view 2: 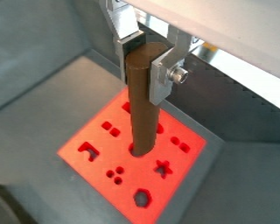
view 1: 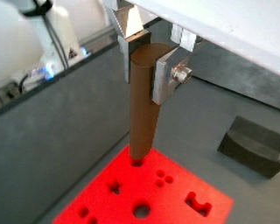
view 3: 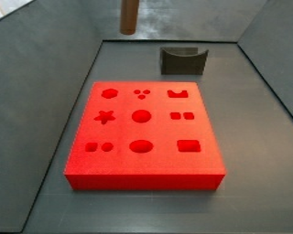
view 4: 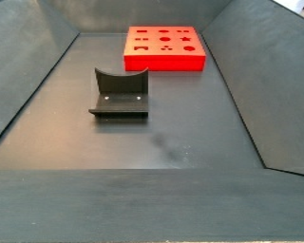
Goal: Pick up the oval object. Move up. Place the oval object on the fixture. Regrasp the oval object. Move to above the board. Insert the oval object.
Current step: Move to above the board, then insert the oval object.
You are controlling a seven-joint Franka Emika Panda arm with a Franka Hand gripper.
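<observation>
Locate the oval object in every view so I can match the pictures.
Wrist view: oval object hangs upright in the tool, over the board.
Wrist view: centre, same grip, above the board.
Side view: only its lower end shows at the upper edge.
Side view: not in it.
Shared landmark: the board.

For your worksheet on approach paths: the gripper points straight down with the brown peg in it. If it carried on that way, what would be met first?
Most likely the board. In both wrist views the oval object, clamped in the gripper, hangs with its tip over the red top, near a hole. Whether it is aligned with that hole, and how high it hangs, is unclear.
</observation>
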